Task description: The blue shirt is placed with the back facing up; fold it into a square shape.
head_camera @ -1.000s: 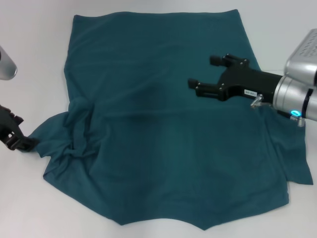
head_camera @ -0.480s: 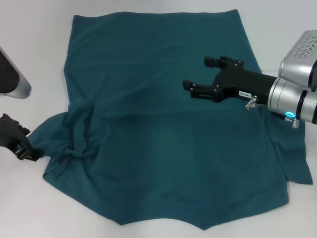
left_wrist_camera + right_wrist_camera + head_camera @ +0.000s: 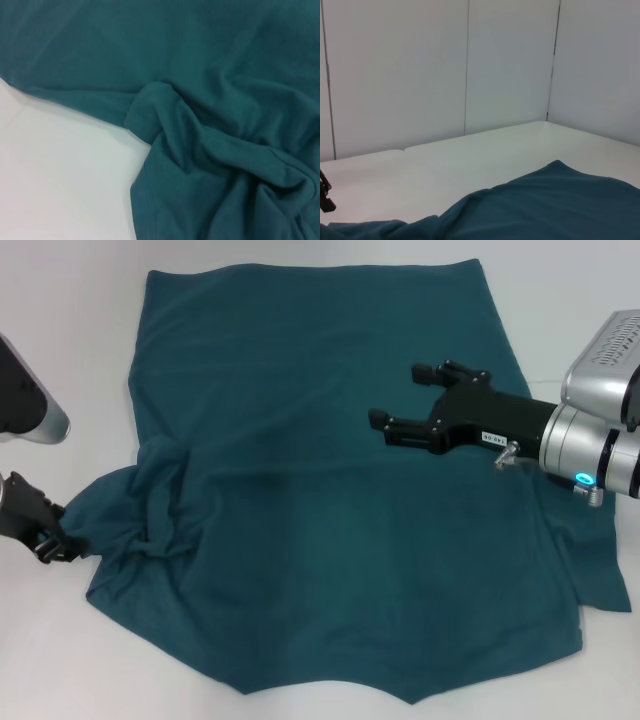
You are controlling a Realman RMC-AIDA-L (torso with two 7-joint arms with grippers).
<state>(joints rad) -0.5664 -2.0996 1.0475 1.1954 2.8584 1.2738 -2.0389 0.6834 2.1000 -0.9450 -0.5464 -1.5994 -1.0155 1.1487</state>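
Although the large dark teal-blue short-sleeved shirt of soft wrinkly fabric (image 3: 330,480) fills the middle of the head view on the white table (image 3: 70,640), it lies nearly flat, so folding looks barely begun. Only its sleeve at the left edge is bunched into creases; no clean fold shows, and the right sleeve lies spread at lower right. At that bunched sleeve sits the black left gripper (image 3: 45,535), touching the cloth; whether it pinches I cannot tell. Over the shirt's right half hovers the black right gripper (image 3: 410,400), jaws wide apart, empty.
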